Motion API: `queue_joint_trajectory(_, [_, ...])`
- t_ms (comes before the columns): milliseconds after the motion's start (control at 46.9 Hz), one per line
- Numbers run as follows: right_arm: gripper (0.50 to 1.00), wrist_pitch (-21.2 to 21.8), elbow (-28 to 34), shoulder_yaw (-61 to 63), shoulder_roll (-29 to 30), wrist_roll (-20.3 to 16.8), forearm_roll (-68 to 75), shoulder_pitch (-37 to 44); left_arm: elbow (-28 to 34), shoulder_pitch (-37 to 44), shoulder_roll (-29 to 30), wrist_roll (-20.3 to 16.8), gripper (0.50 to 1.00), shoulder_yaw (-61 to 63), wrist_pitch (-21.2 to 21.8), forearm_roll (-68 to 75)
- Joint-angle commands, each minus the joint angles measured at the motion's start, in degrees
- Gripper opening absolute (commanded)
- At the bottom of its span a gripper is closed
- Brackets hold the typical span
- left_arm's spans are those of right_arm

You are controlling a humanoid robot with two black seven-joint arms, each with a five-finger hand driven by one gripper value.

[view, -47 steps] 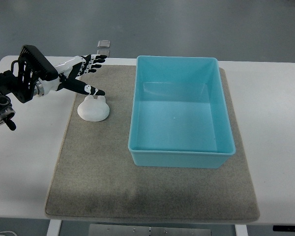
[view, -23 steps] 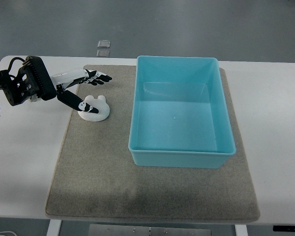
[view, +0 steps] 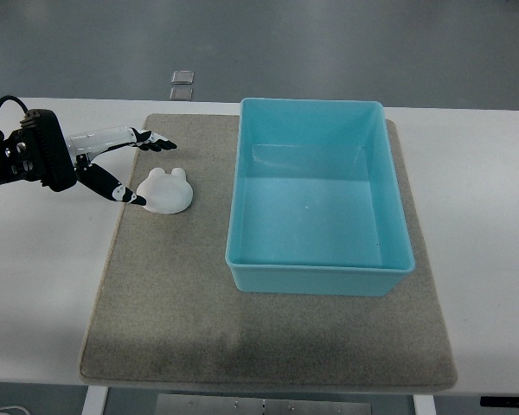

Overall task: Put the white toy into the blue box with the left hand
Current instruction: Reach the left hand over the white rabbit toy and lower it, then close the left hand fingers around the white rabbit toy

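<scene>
Grey felt mat [view: 242, 337] covers most of the white table [view: 493, 259], its near edge close to the table's front. Blue box [view: 316, 278] sits on the mat's right half, open side up, nothing inside. White toy [view: 165, 192] lies on the mat left of the box, well apart from its wall, ears pointing away from the robot. Left hand [view: 104, 160] comes in from the left edge, fingers spread, holding nothing: thumb tip just beside the toy's left side, contact unclear; the other fingers [view: 147, 138] reach out beyond the toy. Two small square tiles [view: 182, 84] lie on the floor past the table's far edge.
</scene>
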Motion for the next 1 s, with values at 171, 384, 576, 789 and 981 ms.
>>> queue_joint_trajectory(171, [0.936, 0.0, 0.0, 0.0, 0.0, 0.0, 0.0, 0.0, 0.02, 2.0, -0.08, -2.03, 0.849, 0.06, 3.0, 7.62])
queue_joint_trajectory(384, [0.936, 0.0, 0.0, 0.0, 0.0, 0.0, 0.0, 0.0, 0.11, 2.09, -0.7, -2.2, 0.767, 2.7, 9.85, 11.85])
queue_joint_trajectory(576, [0.936, 0.0, 0.0, 0.0, 0.0, 0.0, 0.0, 0.0, 0.28, 2.0, -0.96, -2.12, 0.769, 6.04, 14.51, 11.85])
queue_joint_trajectory(789, [0.936, 0.0, 0.0, 0.0, 0.0, 0.0, 0.0, 0.08, 0.72, 1.82, -1.66, -2.12, 0.774, 7.27, 17.68, 11.93])
queue_joint_trajectory(981, [0.936, 0.0, 0.0, 0.0, 0.0, 0.0, 0.0, 0.0, 1.86, 1.47, -3.42, -2.29, 0.51, 8.41, 20.14, 12.81])
